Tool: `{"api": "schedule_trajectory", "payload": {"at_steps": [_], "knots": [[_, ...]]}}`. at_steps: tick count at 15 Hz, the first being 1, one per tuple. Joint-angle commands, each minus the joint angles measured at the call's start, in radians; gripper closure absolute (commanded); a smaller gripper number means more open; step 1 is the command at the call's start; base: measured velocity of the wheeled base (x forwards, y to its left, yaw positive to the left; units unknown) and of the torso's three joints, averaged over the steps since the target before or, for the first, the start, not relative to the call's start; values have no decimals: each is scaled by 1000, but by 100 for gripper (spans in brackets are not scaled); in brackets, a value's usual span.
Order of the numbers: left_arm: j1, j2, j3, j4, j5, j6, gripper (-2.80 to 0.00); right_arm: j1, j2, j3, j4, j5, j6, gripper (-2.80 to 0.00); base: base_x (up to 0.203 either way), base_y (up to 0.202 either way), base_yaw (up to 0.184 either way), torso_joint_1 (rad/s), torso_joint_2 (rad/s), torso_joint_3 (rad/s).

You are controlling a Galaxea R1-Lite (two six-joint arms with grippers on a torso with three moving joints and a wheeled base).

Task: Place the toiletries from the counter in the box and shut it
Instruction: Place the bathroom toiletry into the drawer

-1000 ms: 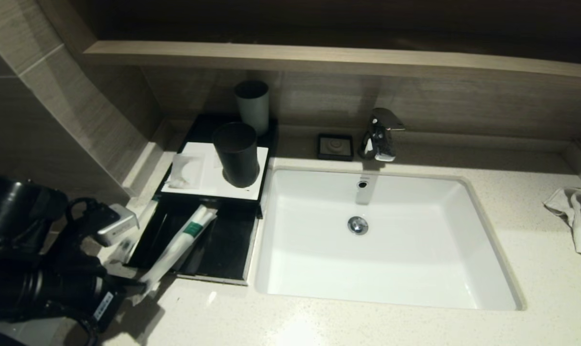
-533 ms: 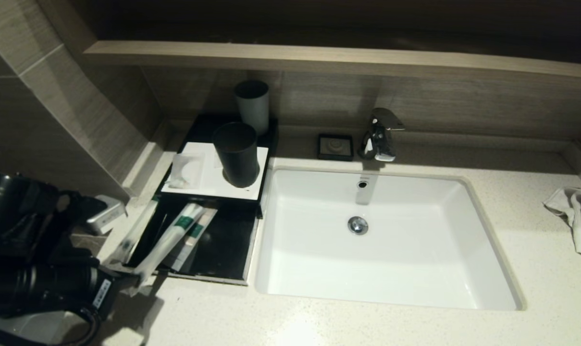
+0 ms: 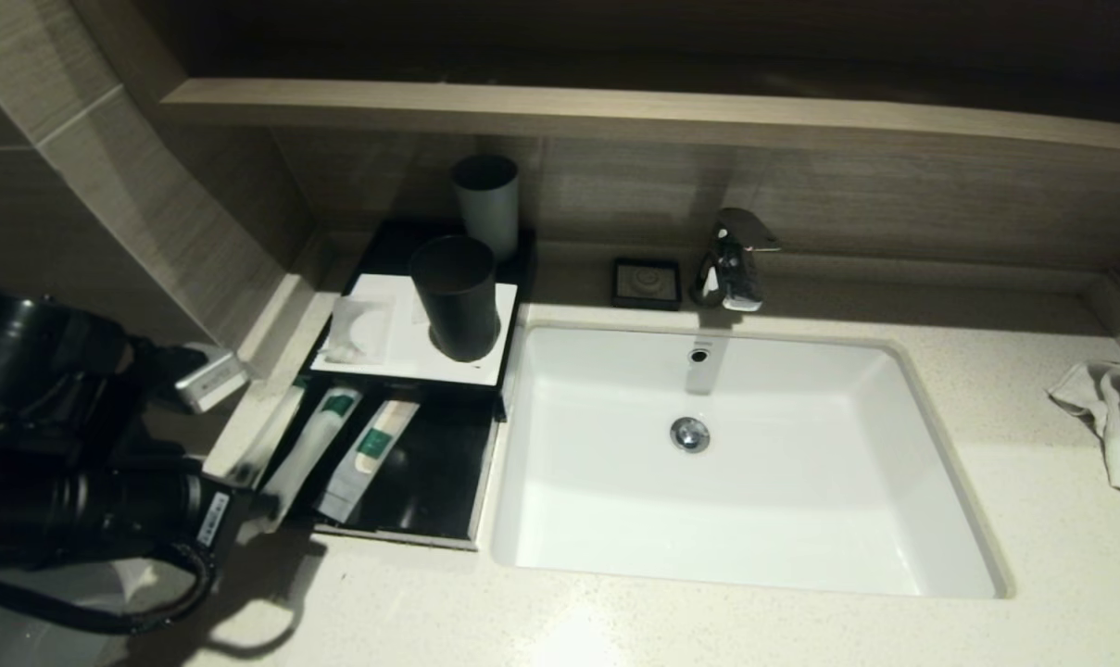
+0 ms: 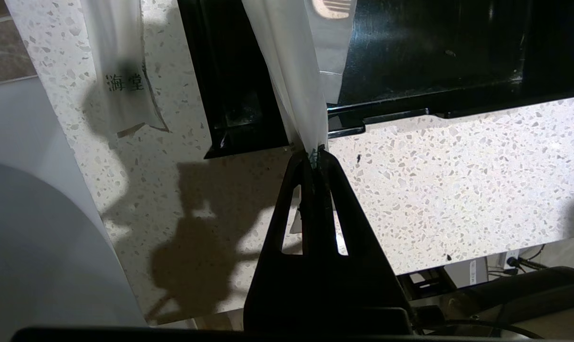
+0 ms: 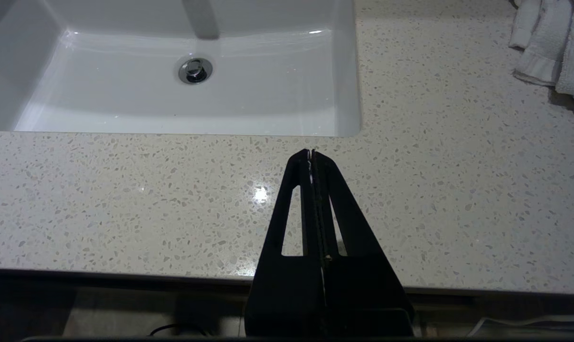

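Note:
The black box has its drawer slid open toward me. My left gripper is shut on the near end of a long green-labelled packet that slants over the drawer's left part. A second labelled packet lies inside the drawer. A third long packet rests on the counter just left of the drawer. The small squarish packet sits on the box's white top. My right gripper is shut and empty above the counter before the sink.
A dark cup stands on the box's white top and a grey cup behind it. A small black square dish and the tap are at the back, a white towel far right. The wall is close on the left.
My left gripper has shifted slightly forward, swinging the held packet leftward. That uncovered the second labelled packet lying in the drawer.

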Motion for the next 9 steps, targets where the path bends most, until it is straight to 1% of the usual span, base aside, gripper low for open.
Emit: {"api": "schedule_trajectory", "payload": {"at_steps": [1,9], "knots": [[0,35,-14,-18,4,-1,0,0,0,0,0,0,0,0,0,0,0,0,0,0],[0,140,-28,-121,6,-6,0,0,0,0,0,0,0,0,0,0,0,0,0,0]]}}
